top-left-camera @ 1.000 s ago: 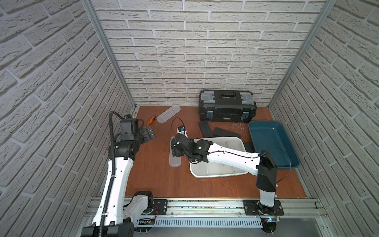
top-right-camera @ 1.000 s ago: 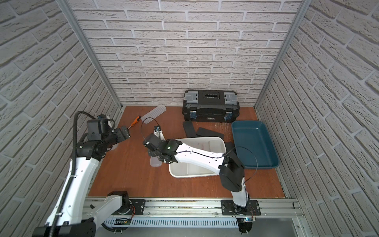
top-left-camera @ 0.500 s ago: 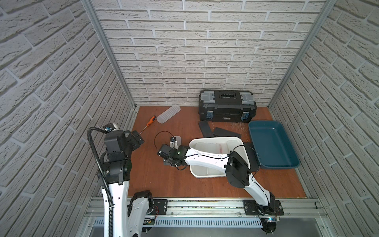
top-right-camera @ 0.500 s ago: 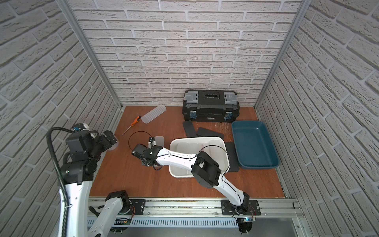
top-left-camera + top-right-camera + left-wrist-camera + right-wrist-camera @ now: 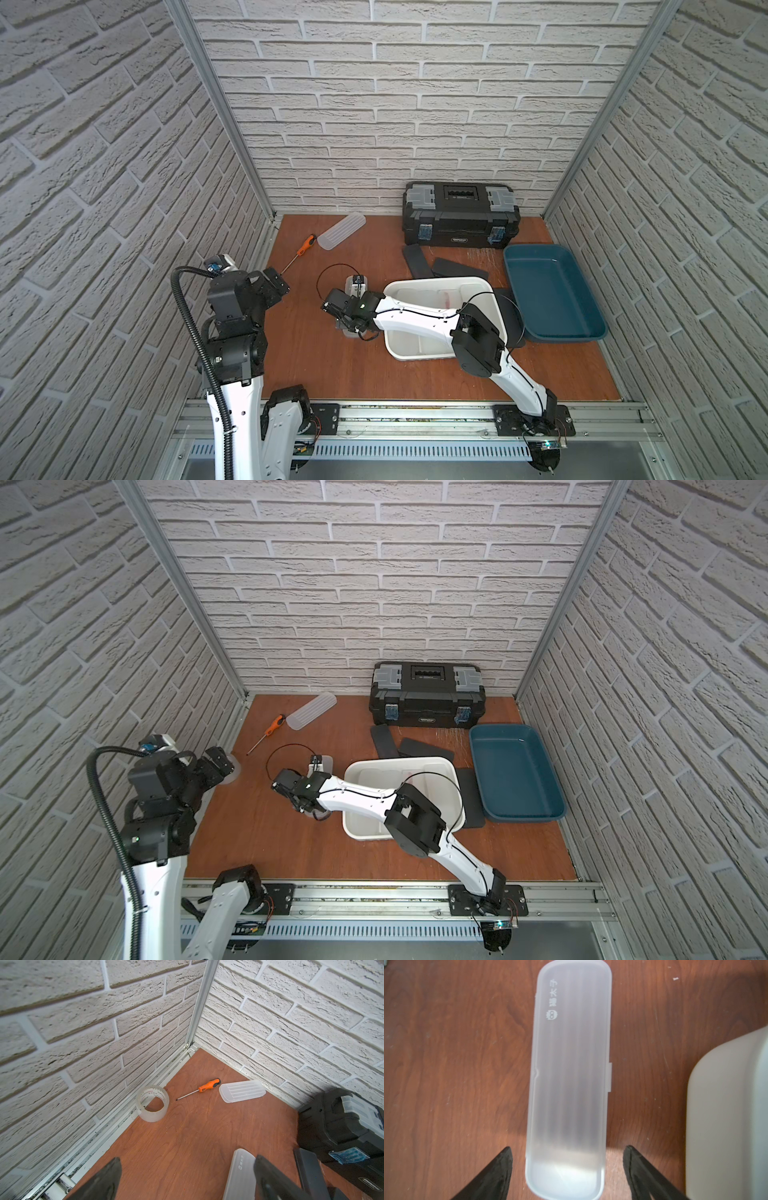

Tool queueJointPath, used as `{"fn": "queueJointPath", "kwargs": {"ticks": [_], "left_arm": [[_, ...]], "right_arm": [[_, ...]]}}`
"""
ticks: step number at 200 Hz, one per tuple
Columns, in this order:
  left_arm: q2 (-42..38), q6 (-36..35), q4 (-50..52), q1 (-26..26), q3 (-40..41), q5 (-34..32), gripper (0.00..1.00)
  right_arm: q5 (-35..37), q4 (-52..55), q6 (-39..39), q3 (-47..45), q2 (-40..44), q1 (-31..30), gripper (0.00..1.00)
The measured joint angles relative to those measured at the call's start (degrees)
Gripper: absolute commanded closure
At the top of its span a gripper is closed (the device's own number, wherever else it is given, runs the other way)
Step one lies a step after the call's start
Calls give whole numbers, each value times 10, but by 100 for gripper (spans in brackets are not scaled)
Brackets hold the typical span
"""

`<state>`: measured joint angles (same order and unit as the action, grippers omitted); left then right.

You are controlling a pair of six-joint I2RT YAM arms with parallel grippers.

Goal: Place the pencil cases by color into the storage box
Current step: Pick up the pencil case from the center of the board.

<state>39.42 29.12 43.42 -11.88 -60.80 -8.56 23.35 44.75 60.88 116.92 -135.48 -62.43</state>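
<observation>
A frosted white pencil case (image 5: 569, 1064) lies flat on the wooden floor just left of the white storage box (image 5: 434, 279). My right gripper (image 5: 568, 1148) hangs over its near end, open, one finger on each side with a gap to both. Another ribbed frosted case (image 5: 341, 230) rests near the back wall. Black cases (image 5: 415, 259) (image 5: 459, 266) lie behind the box, and one (image 5: 510, 320) lies at its right side. My left gripper (image 5: 276, 282) is raised by the left wall, open and empty; between its fingers the left wrist view shows the frosted case (image 5: 239, 1174).
An orange-handled screwdriver (image 5: 305, 245) lies at the back left, and a clear tape roll (image 5: 152, 1103) lies flat by the left wall. A black toolbox (image 5: 461, 214) sits at the back. A blue tray (image 5: 552, 291) fills the right side beside the box.
My left arm has pulled back from over the floor toward the front left and risen. My right gripper has come down over the frosted case. The case has not moved.
</observation>
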Motion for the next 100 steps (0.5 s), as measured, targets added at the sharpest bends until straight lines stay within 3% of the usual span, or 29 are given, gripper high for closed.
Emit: {"fn": "queueJointPath", "kwargs": {"ticks": [100], "left_arm": [[-1, 0, -21, -7, 19, 23, 2]], "right_arm": [[0, 18, -1, 76, -65, 11, 16]]}}
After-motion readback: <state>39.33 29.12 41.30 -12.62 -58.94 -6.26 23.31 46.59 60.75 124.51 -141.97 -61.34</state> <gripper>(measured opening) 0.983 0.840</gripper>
